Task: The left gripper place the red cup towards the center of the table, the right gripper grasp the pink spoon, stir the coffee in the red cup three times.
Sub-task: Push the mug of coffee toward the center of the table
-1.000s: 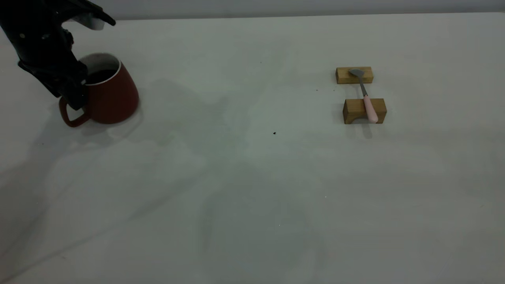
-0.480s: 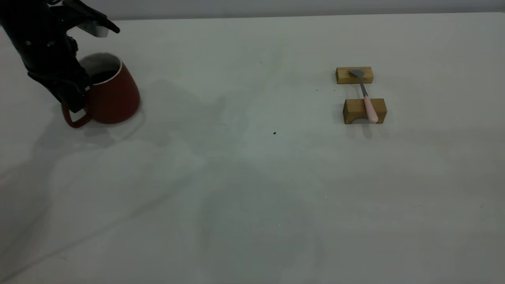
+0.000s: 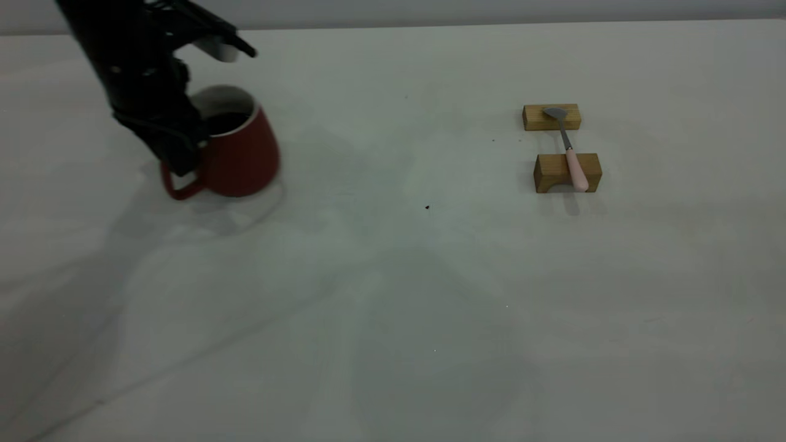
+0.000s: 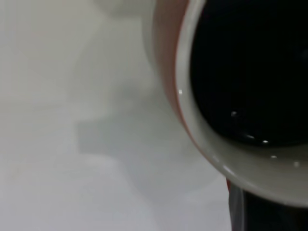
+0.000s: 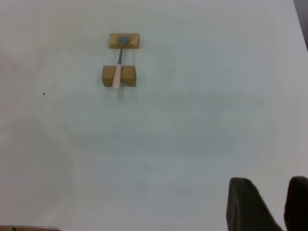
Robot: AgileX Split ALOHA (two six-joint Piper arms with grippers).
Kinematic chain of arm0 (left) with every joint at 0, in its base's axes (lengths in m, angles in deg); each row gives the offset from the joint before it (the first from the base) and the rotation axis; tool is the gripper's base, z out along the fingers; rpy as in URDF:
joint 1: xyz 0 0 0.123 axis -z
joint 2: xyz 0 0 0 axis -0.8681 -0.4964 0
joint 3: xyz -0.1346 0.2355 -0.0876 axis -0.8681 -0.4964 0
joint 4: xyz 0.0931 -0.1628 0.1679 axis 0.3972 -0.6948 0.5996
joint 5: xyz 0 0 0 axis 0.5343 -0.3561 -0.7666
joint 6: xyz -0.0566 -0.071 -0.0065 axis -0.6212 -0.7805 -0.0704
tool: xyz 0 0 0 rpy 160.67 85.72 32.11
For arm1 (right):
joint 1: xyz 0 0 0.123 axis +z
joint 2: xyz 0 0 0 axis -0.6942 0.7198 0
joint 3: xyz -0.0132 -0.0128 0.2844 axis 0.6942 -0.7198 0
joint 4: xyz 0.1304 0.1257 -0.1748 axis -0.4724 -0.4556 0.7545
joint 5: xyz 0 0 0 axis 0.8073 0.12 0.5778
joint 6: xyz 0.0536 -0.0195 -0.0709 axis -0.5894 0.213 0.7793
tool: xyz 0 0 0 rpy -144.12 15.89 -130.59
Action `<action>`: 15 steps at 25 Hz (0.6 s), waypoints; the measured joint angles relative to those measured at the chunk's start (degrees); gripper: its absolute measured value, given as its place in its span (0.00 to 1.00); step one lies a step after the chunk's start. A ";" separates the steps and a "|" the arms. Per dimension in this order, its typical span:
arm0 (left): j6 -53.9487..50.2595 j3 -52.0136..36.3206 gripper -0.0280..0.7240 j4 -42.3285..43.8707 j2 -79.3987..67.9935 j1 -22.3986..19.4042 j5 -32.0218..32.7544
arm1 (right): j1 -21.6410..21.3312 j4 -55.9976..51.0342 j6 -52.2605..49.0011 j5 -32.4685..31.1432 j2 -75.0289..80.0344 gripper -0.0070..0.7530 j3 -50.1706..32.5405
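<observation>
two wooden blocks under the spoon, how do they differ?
The far block is a low, plain bar; the near block is taller, with an arched cutout in its lower edge. The far block carries the grey bowl of the pink spoon; the near block carries its pink handle, which overhangs the front. Both are tan wood, sit apart on the table, and lie parallel.

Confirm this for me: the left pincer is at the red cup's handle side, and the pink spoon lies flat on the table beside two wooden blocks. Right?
Not quite. The left pincer is at the red cup's handle side, but the pink spoon does not lie flat on the table: it rests across the two wooden blocks, bowl on the far one, handle on the near one. The exterior view shows it.
</observation>
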 joint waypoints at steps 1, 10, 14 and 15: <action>-0.35 0.13 0.31 -0.05 -0.05 0.79 -0.17 | 0.00 0.00 0.00 0.00 0.00 0.32 0.00; -1.03 0.16 0.31 -0.51 -0.32 7.50 -3.68 | 0.00 0.00 0.04 0.00 0.00 0.32 0.00; -1.23 0.34 0.31 -0.46 -0.57 9.38 -4.66 | 0.00 0.00 0.04 0.00 0.00 0.32 0.00; -1.36 0.40 0.31 -0.38 -0.57 9.79 -4.95 | 0.00 0.00 0.04 0.00 0.00 0.32 0.00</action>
